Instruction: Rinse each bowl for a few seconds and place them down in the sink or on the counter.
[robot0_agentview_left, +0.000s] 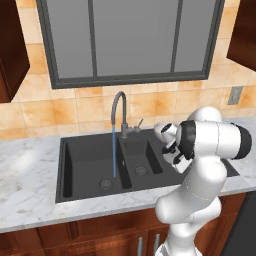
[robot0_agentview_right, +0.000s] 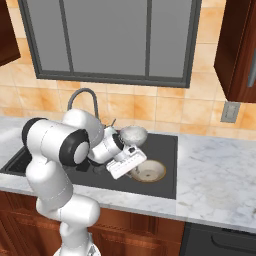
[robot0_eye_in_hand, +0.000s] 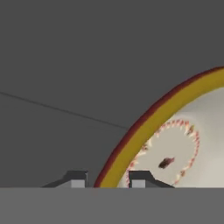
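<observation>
The shallow bowl (robot0_agentview_right: 148, 171) with a tan-brown rim and pale inside lies flat on the dark drainboard at the right of the sink (robot0_agentview_right: 167, 145). My gripper (robot0_agentview_right: 133, 172) is low at its left edge. In the hand view the gripper (robot0_eye_in_hand: 107, 183) straddles that bowl's yellow-brown rim (robot0_eye_in_hand: 131, 140), one fingertip (robot0_eye_in_hand: 77, 181) outside and one inside, open with a thin gap showing on the outer side. The deep whitish-grey speckled bowl (robot0_agentview_right: 133, 134) stands upright just behind the hand. White marble counter (robot0_agentview_right: 215, 170) runs to the right.
A blue stream of water falls from the grey gooseneck tap (robot0_agentview_left: 119, 107) into the large left basin (robot0_agentview_left: 90, 165). The small basin (robot0_agentview_left: 142, 160) lies between it and my arm. Marble worktop (robot0_agentview_left: 30, 170) extends left, and a window sits above the tap.
</observation>
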